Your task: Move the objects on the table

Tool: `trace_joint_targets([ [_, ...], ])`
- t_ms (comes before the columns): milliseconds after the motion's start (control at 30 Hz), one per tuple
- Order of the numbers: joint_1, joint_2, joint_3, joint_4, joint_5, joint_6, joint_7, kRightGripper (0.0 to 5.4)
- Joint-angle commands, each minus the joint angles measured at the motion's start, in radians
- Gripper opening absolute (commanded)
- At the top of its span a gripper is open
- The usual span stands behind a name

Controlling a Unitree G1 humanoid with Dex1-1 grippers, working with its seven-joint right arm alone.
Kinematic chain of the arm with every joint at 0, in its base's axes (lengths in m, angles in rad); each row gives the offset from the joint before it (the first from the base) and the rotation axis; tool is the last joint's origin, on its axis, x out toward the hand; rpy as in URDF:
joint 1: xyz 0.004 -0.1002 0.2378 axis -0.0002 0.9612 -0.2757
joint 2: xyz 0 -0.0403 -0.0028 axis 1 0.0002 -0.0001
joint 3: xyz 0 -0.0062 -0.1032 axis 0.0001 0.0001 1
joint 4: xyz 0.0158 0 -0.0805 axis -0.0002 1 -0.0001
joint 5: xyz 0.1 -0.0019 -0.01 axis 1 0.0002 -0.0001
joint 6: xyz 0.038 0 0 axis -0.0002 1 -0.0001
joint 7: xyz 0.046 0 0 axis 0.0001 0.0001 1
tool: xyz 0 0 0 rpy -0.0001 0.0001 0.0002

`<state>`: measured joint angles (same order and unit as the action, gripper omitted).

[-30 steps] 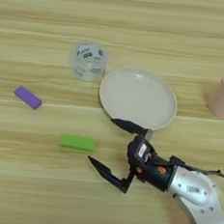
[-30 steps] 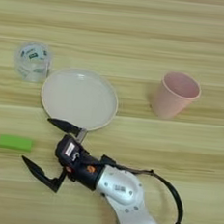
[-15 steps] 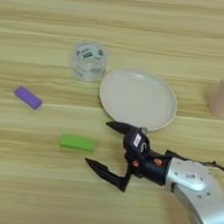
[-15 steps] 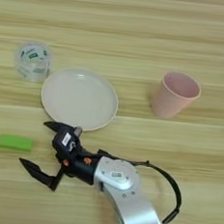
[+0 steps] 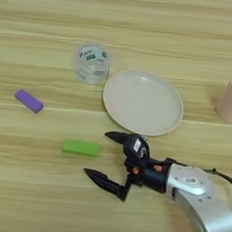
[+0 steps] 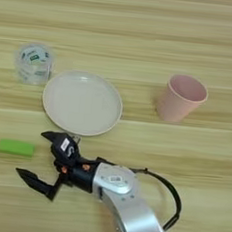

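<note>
The wooden surface (image 5: 57,12), pale with horizontal plank grain, is carrying everything. Across the last second the silver forearm (image 5: 200,196) has been sliding leftward from the 4 o'clock corner, and the gripper (image 5: 104,157) is now sitting closer to the green block (image 5: 81,147), its black jaws standing wide apart and empty. That suggests it is lining up on the block, though nothing is being held yet.

The round cream plate (image 5: 143,101) is lying near the centre, smooth, shallow and bare. The pink cup (image 6: 180,98), matte and tapered, is standing upright toward 3 o'clock. The clear tape-like roll (image 5: 92,62), glossy and printed, is resting at 11 o'clock, just beside the plate. The green block, flat and rectangular, is lying toward 8 o'clock, just left of the jaws' tips. The purple block (image 5: 28,101), small and slanted, is sitting at 9 o'clock.
</note>
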<state>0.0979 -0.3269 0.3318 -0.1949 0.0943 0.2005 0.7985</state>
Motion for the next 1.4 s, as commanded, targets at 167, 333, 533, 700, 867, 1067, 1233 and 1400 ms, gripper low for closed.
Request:
trace_joint_targets([
  [167, -0.062, 0.025, 0.007, 0.034, -0.043, -0.079, -0.054, 5.38],
  [333, -0.075, 0.041, 0.014, 0.079, -0.061, -0.112, -0.064, 5.38],
  [533, -0.082, 0.051, 0.023, 0.128, -0.085, -0.154, -0.077, 5.38],
  [700, -0.088, 0.062, 0.026, 0.160, -0.087, -0.170, -0.077, 5.38],
  [867, -0.088, 0.067, 0.030, 0.175, -0.086, -0.180, -0.067, 5.14],
  [1067, -0.087, 0.066, 0.029, 0.177, -0.083, -0.184, -0.066, 4.46],
  [1233, -0.085, 0.066, 0.029, 0.177, -0.081, -0.185, -0.067, 3.96],
  [1400, -0.083, 0.067, 0.029, 0.178, -0.078, -0.186, -0.067, 3.38],
])
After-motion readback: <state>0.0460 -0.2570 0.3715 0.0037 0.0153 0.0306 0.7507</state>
